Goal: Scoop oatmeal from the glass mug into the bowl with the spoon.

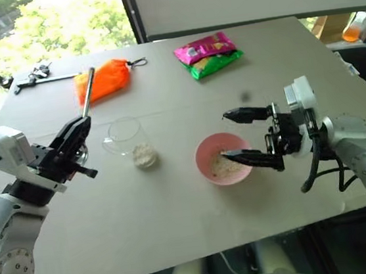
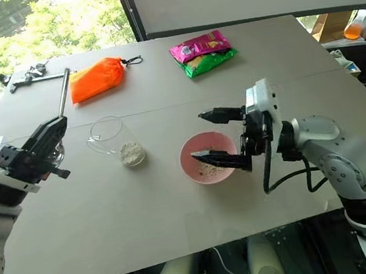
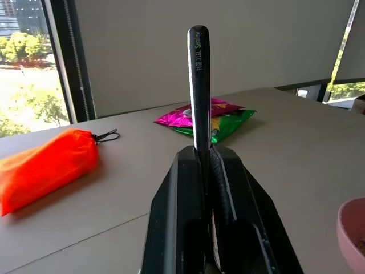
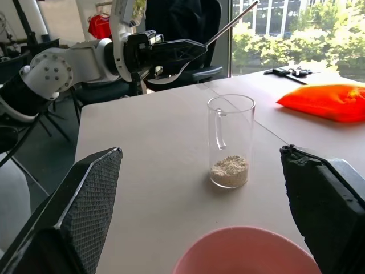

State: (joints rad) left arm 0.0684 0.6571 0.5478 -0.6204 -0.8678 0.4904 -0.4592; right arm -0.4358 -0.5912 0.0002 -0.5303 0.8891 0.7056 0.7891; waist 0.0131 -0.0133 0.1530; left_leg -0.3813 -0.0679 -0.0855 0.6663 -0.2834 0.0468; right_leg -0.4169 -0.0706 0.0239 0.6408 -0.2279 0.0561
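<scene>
- Now the left end effector (image 1: 71, 142) is clamped on the spoon (image 3: 199, 97), whose handle sticks up and away past the black fingers (image 3: 171, 217); the spoon's oval bowl shows at the wrist end in the right wrist view, curving below the fingers.
- Its bowl looks empty as far as I can tell, so my reading is that the step in hand is bringing the spoon to the open right end effector to hand it over, with some oatmeal already moved across.
- Just right of that end effector stands the glass mug (image 1: 131, 143), upright on the surface, handle on its left side, with a shallow layer of oatmeal (image 4: 229, 169) at its bottom.
- Right of the mug, well apart from it, sits the pink bowl (image 1: 222, 159), with a thin scatter of flakes inside.
- Meanwhile the right end effector (image 1: 242, 135) hangs over the bowl with its fingers spread wide apart and holding nothing; one finger crosses the bowl's right rim in the head views.
- Next, I judge, the right end effector must close on the spoon's handle and the left one let go; the mug's tight opening and low fill leave little room, and the mug could tip unless steadied.
- Around them the surface (image 1: 180, 230) is a pale grey board.
- Far left lie an orange pouch (image 1: 102, 80) and a dark tool with keys (image 1: 34, 78); a pink-and-green snack packet (image 1: 208, 55) lies far middle.
- Beyond are windows with sunlit trees and a lowered blind.
</scene>
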